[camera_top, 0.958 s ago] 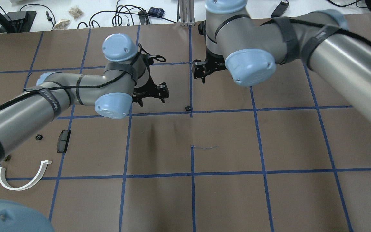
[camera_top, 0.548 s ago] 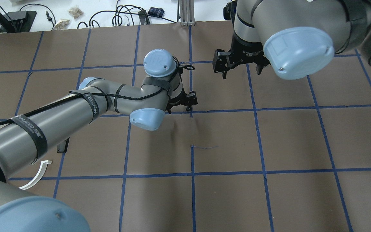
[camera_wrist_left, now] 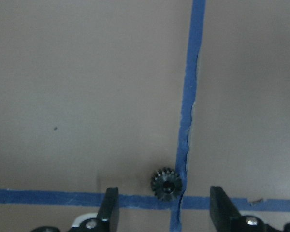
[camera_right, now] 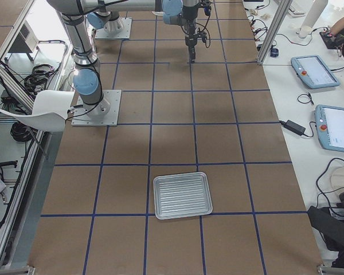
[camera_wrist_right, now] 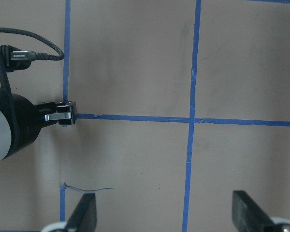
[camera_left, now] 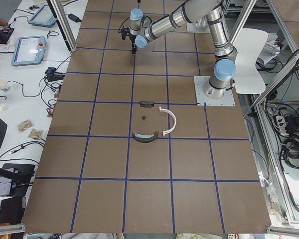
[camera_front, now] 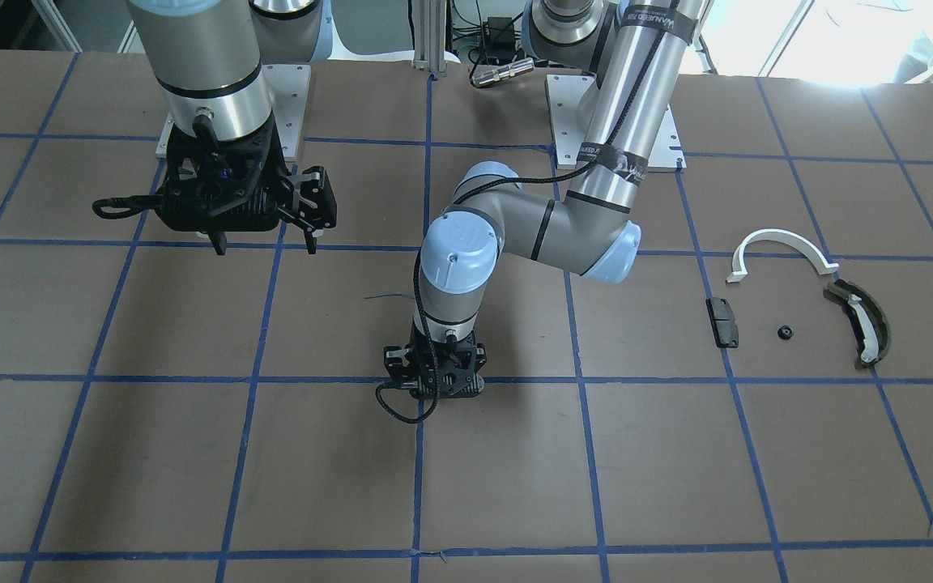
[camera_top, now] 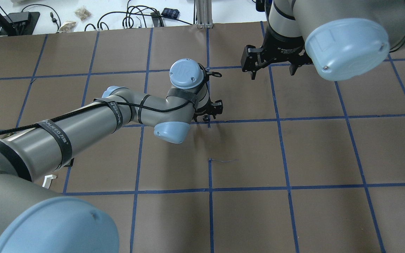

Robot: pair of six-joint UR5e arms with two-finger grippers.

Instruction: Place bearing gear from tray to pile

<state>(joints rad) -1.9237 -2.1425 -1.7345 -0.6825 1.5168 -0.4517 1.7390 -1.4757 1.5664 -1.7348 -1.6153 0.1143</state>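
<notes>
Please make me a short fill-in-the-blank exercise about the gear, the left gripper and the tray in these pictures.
The small black gear lies at a crossing of ____ tape lines. The left gripper is right above it, its jaws ____. The ribbed metal tray shows only in the exterior ____ view.
Missing words: blue; open; right.

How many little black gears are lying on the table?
2. One gear at the tape crossing, under the open left gripper; the other gear among the loose parts, beside the black block. Arms may hide more.
</notes>
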